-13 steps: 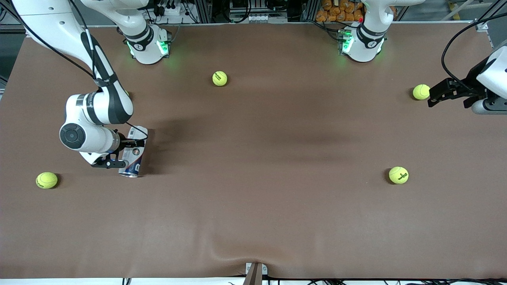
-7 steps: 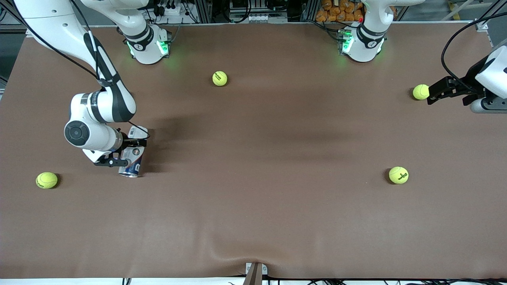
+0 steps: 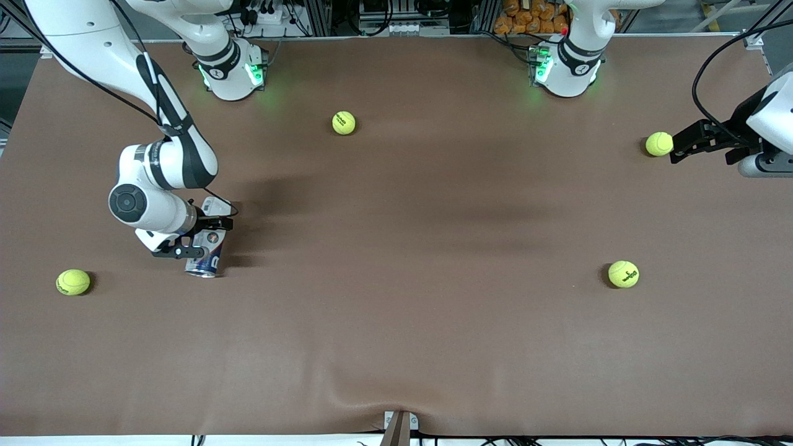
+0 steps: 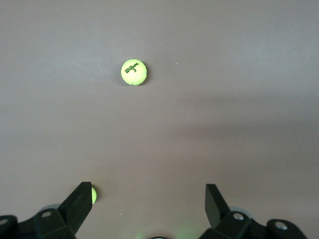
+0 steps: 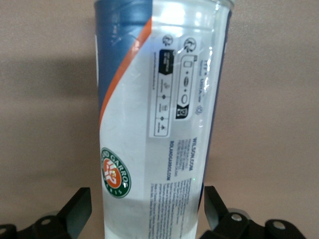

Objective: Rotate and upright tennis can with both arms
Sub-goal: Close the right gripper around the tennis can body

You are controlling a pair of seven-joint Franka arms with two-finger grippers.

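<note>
Down at the right arm's end of the desk, well in from that edge, the can (image 3: 207, 244) lies on its side on the brown desk (image 3: 409, 297), its metallic rim pointing toward the front camera's edge. The right gripper (image 3: 198, 237) sits low at the can's middle, fingers set wide to either side of the tube. In the right wrist view the can (image 5: 162, 119) fills the gap between the two fingers (image 5: 75, 209), with a sliver of desk showing on each side, so the fingers stand apart and do not touch it. Its label shows blue, an orange stripe, white print and a round green-and-orange badge.

The left gripper (image 3: 681, 144) hangs near the desk's edge at the left arm's end, just beside a ball (image 3: 658, 144), and waits there. The left wrist view shows its fingers (image 4: 79, 201) spread wide with nothing between them, a ball (image 4: 134, 72) on the desk further off, and another ball (image 4: 93, 195) peeking past one finger.

Three more balls lie about: one (image 3: 73, 282) near the edge at the right arm's end, nearer the front camera than the can; one (image 3: 344, 122) close to the edge where the bases stand; one (image 3: 623, 274) toward the left arm's end.
</note>
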